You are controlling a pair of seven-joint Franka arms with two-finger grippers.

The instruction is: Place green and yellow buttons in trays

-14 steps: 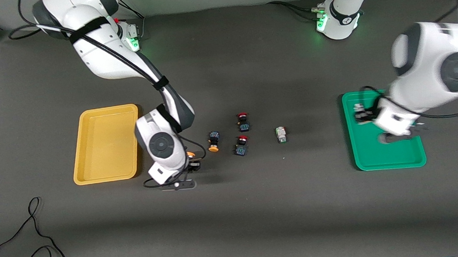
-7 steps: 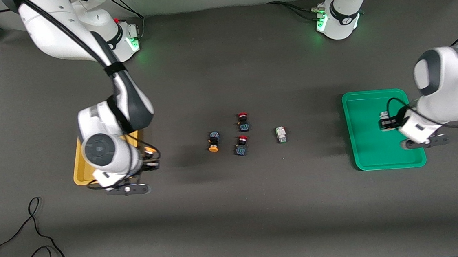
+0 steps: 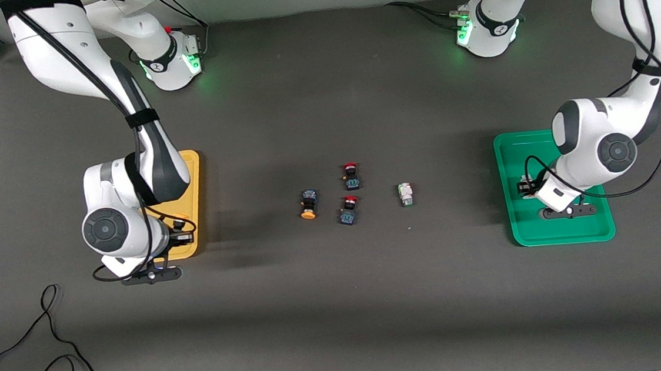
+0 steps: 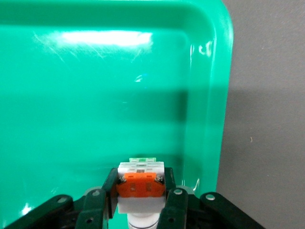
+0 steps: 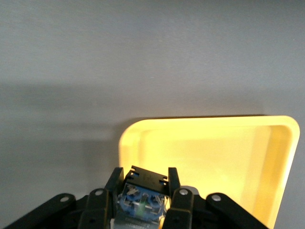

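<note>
Both arms delivering at once. Left gripper (image 4: 141,210) clenching white-bodied button (image 4: 141,185) over green tray (image 3: 564,232), at left arm's table edge. Right gripper (image 5: 143,210) gripping black-bodied button (image 5: 143,193) above rim of yellow tray (image 3: 192,161), at right arm's edge. Next move likely calling for lowering, then releasing inside trays. Yellow-capped button (image 3: 308,205) and second white button (image 3: 406,194) waiting mid-table beside red-capped switches (image 3: 349,193). No legible labels.

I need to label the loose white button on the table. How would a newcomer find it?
Start at the green tray; toward the table's middle lies a cluster of four small switches. The white-bodied button is the one closest to that tray, the only pale one; the rest are black-bodied.
</note>
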